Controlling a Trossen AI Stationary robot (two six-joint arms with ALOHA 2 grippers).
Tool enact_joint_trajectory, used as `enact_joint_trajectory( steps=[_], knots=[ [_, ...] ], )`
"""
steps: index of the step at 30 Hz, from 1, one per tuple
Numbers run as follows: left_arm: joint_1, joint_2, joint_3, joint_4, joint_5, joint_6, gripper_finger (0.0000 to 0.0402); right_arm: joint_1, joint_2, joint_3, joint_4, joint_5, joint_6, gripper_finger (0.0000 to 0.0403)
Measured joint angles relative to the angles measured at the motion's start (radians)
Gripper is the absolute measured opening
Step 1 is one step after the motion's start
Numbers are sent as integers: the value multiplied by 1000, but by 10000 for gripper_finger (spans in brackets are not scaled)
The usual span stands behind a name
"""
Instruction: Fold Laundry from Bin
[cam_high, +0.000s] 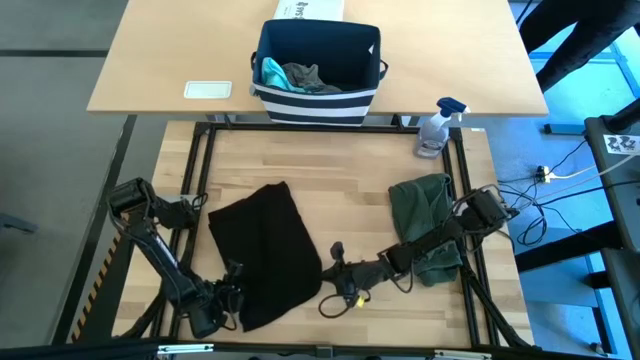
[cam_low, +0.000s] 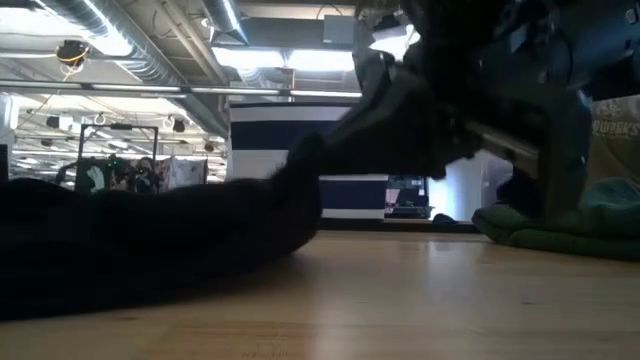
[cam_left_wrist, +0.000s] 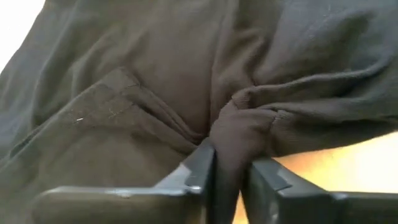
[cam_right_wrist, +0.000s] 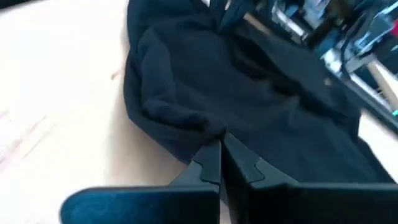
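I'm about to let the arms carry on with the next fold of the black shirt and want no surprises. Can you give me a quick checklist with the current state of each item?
1. Left gripper has cloth: ok, a bunched fold of the black T-shirt sits between its fingers.
2. Right gripper has cloth: ok, shut on the shirt's edge.
3. Both grips sit on the shirt's near edge, one at each end: ok.
4. Shirt lies flat: not ok, creased and bunched near both grips.
5. Olive-green piece clear of the shirt: ok, though it lies under the right arm.
6. Bin clear of the work area: ok, on the far table, garments inside.
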Motion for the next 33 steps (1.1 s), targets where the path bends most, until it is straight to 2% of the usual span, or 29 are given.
enact_joint_trajectory(
  steps=[6,11,15,24,33],
  knots=[
    [34,-6,6,-6,111,58,150,-8,-1,0,-38,2,27,0],
    [31,1,64,-6,176,117,190,-20,-2,0,-39,2,51,0],
    [7,2,108,-4,199,165,195,-21,-2,0,-40,-4,60,0],
    [-22,1,139,-12,134,161,191,-26,-2,0,-46,-5,99,0],
    [-24,4,186,3,142,267,191,-40,-2,0,-47,0,114,0]
  ],
)
